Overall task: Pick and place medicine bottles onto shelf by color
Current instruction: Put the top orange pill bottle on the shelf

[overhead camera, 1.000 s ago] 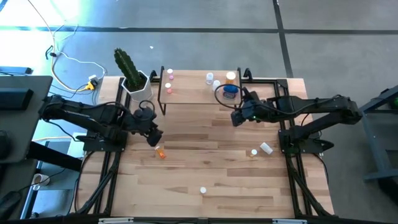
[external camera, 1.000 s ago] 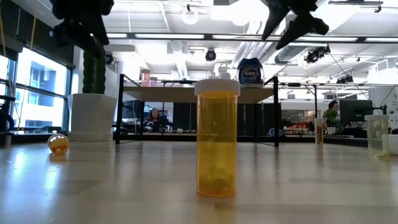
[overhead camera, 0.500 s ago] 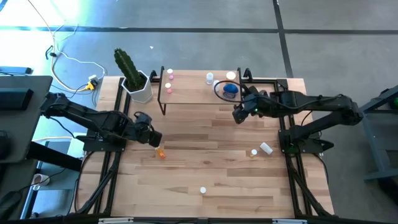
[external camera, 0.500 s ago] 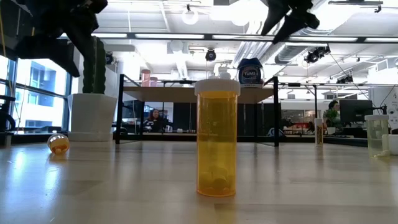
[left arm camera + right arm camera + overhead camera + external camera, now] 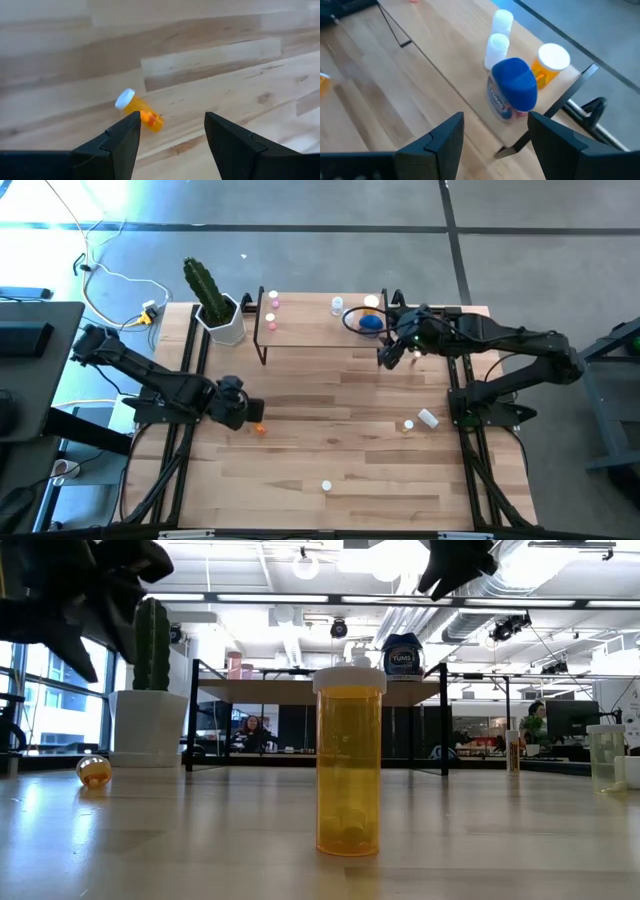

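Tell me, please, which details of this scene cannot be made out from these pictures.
- Pink bottles on the shelf: too small in the high view to show labels or contents.
- Lying orange bottle: partly hidden behind a finger of the open left claw in the left wrist view.
- Right claw, open: the low view's top edge cuts it off.
- Blue bottle: label's small print too small to read.

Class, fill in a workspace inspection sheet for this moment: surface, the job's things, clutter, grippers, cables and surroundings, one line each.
Surface: wood-plank table, dry and bare between items.
Job's things: shelf carries pink bottles, white bottles, an orange bottle and the blue bottle; fallen orange bottle lies on the table; others are scattered.
Clutter: cactus pot beside the shelf.
Grippers: left gripper open, over the fallen orange bottle; right gripper open, empty, near the blue bottle.
Cables: white cables on the floor.
Surroundings: person seated in the background.
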### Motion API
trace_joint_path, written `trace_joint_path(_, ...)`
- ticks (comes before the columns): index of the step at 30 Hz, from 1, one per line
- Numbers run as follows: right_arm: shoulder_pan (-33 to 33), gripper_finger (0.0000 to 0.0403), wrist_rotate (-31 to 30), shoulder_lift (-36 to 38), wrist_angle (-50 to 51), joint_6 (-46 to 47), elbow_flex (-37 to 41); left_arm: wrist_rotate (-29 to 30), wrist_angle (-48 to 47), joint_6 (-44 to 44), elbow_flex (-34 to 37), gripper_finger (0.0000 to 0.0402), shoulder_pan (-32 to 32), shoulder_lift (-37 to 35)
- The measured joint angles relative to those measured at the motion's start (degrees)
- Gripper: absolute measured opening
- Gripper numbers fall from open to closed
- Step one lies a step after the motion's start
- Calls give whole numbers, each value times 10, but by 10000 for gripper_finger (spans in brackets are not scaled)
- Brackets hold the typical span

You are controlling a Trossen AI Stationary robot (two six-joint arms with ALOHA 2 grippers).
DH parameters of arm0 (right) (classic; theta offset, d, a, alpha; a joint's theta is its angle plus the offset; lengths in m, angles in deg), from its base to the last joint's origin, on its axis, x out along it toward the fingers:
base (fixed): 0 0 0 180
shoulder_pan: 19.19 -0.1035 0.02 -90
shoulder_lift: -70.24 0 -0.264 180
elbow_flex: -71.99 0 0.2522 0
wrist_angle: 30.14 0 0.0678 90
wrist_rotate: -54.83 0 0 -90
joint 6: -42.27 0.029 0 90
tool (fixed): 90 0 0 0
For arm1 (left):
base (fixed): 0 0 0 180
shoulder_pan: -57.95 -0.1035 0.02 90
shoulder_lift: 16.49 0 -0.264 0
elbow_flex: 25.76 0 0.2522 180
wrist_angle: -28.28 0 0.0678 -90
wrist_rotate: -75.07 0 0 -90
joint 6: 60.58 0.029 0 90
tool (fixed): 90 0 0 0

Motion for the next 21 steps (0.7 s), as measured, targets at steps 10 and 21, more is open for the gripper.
trace_joint_path(10, 39, 211, 27, 0, 3, -93, 0, -34, 37, -103, 0, 209, 26, 93)
trace_joint_path(21, 64, 211, 36, 0, 1, -129, 0, -37, 104, -157, -1, 209, 31, 181)
